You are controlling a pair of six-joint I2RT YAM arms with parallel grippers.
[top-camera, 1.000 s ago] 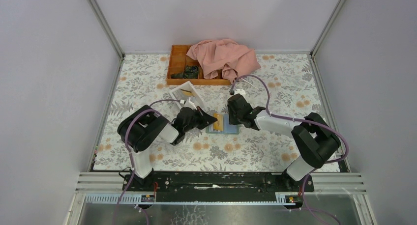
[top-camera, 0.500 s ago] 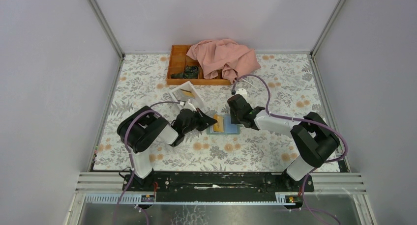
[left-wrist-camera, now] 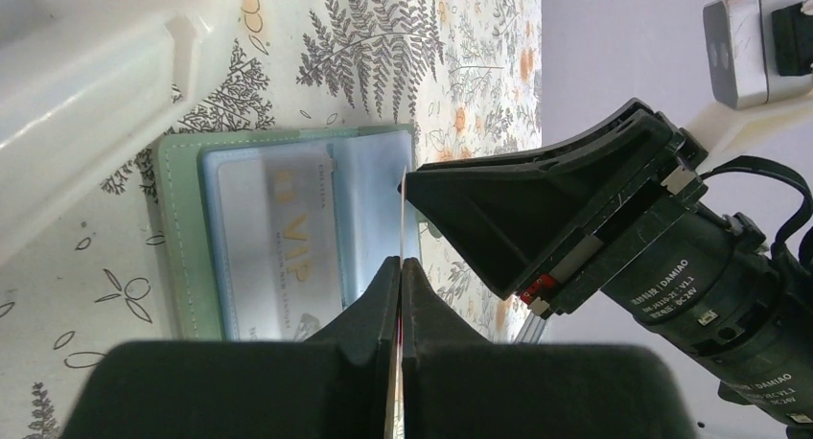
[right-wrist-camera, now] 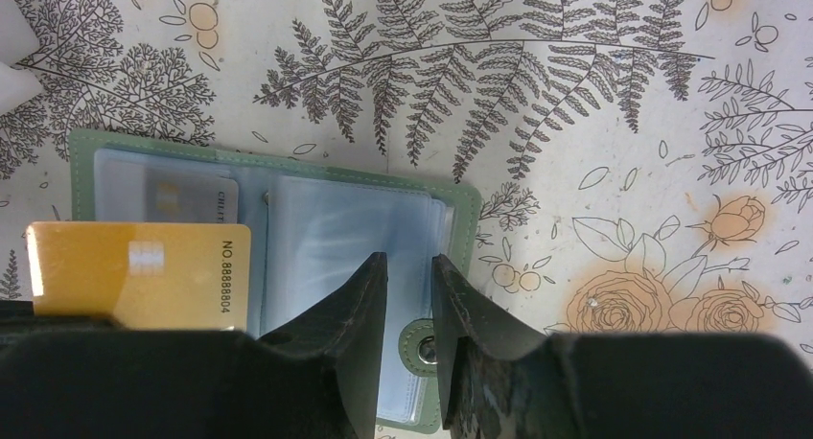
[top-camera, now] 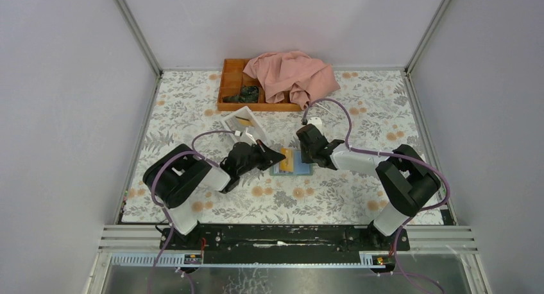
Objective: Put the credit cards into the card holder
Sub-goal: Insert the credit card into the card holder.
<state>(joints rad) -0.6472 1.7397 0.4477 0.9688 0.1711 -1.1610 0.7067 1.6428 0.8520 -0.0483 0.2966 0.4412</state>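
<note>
The card holder [top-camera: 300, 169] is lying open between my arms. My right gripper [right-wrist-camera: 409, 260], jaws narrow, is bearing on the leaf nearest it, pinning or pinching, I cannot tell. My left gripper [left-wrist-camera: 401, 266] is clamping the orange card [right-wrist-camera: 139, 266] edge-on, aiming at a sleeve, I judge.

Looked like a robotics lab test cell rather than a home. Was boxed in on three sides by plain pale grey panels [top-camera: 64, 114] set in bare aluminium posts [top-camera: 136, 31]. Held a left arm [top-camera: 183, 178] and a right arm [top-camera: 404, 185], trailing purple cables [top-camera: 329, 100], bolted to a black rail [top-camera: 282, 236] at the near edge of a table [top-camera: 372, 95] under floral-print cloth.
</note>
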